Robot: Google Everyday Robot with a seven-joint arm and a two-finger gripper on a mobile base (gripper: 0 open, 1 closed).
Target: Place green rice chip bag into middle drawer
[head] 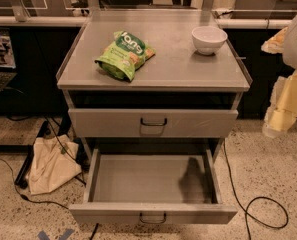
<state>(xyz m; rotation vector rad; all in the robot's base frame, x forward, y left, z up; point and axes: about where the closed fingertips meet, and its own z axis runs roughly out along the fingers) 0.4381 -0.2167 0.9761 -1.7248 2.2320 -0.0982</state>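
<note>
The green rice chip bag lies on the grey cabinet top, left of centre, apart from the white bowl. The middle drawer is pulled out wide below and holds nothing; its dark loop handle faces the front. The drawer front above it is shut. My gripper hangs at the right edge of the view, right of the cabinet and well away from the bag.
A beige cloth bag lies on the floor left of the cabinet among black cables. Another cable loops on the floor at the right. A counter runs behind the cabinet.
</note>
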